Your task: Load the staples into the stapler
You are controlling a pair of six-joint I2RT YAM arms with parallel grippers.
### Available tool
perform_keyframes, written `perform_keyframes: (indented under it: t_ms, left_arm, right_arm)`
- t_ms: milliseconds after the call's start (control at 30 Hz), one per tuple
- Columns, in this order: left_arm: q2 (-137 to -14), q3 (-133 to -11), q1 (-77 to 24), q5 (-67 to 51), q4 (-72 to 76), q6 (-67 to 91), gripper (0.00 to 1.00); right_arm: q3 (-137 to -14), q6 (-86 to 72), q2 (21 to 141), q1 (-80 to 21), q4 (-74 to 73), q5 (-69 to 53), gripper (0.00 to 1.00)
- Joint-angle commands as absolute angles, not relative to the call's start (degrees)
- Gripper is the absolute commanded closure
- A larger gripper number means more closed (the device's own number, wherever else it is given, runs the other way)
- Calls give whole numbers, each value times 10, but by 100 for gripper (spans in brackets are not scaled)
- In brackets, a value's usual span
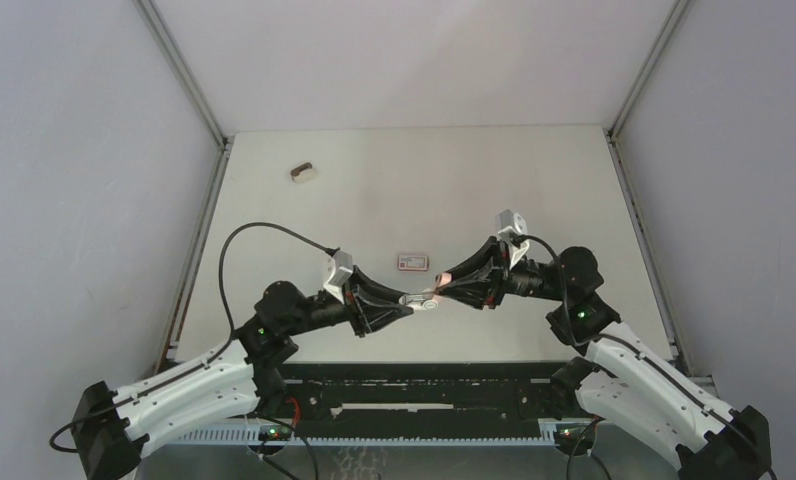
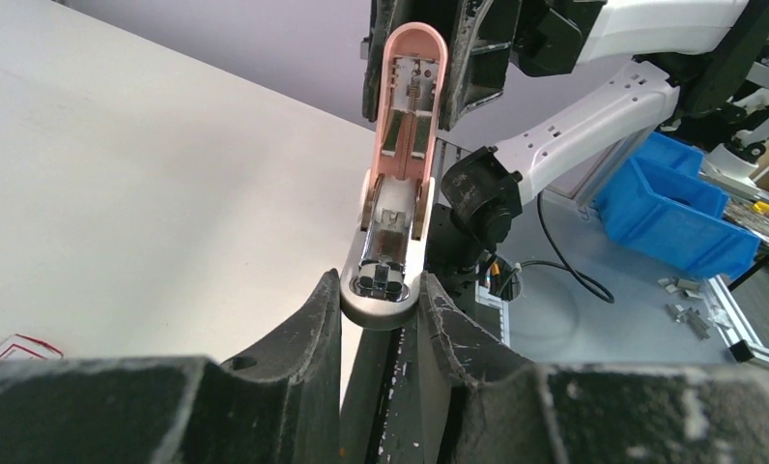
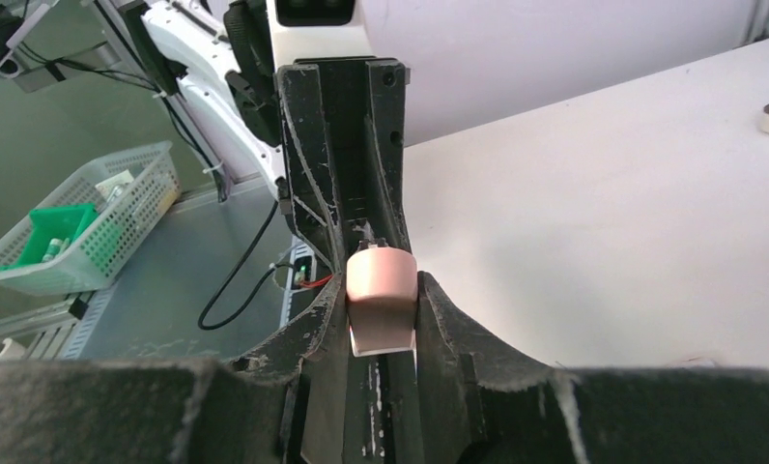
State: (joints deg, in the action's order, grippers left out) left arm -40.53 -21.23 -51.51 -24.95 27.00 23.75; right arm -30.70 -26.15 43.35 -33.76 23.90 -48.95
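**Both arms hold the opened stapler in mid-air over the table**

Pale table [image 1: 534, 200], walled on three sides. The left arm [image 1: 204, 375] and right arm [image 1: 644, 375] reach inward from the near edge and meet nose to nose above the near middle of the table.

The left gripper [image 2: 381, 290] is closed narrow on the white rounded end of the stapler [image 2: 400, 164], one finger on each side of it. The right gripper [image 3: 382, 290] is closed narrow on the pink end.

The stapler is hinged open and held off the table between the two grippers. From the left wrist its metal channel faces the camera and the pink top half stretches away into the right gripper's jaws.

A white box with a red label [image 1: 411, 262] lies flat on the table, just beyond the grippers.

The staples [image 1: 302, 172] appear to be in this box. The strips cannot be made out.
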Motion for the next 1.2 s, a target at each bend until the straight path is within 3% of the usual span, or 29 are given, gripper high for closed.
perform_keyframes:
  t_ms: [0,67,267,400,567,733,833,1167]
  left_arm:
    - [-419,-196,-505,-173,174,185,83]
    - [-422,-190,-504,-158,159,180,73]
    - [-395,-176,-503,-132,140,184,27]
    - [-354,-167,-498,-110,132,185,13]
    - [-347,-174,-453,-80,122,209,4]
    - [-416,-189,-292,-67,123,250,4]
    - [-455,-159,-207,-77,195,259,5]
    - [-416,-107,-193,-80,253,194,5]
  right_arm:
    - [-328,-249,395,-328,264,-431,100]
    - [-328,-231,389,-327,247,-412,100]
    - [-328,-194,386,-327,212,-370,100]
    - [-327,-167,387,-328,187,-335,100]
    - [-320,-124,412,-327,173,-235,100]
    - [-310,-102,483,-325,222,-147,100]
    - [-292,-96,529,-318,295,-133,100]
    - [-277,-74,722,-269,479,-160,100]
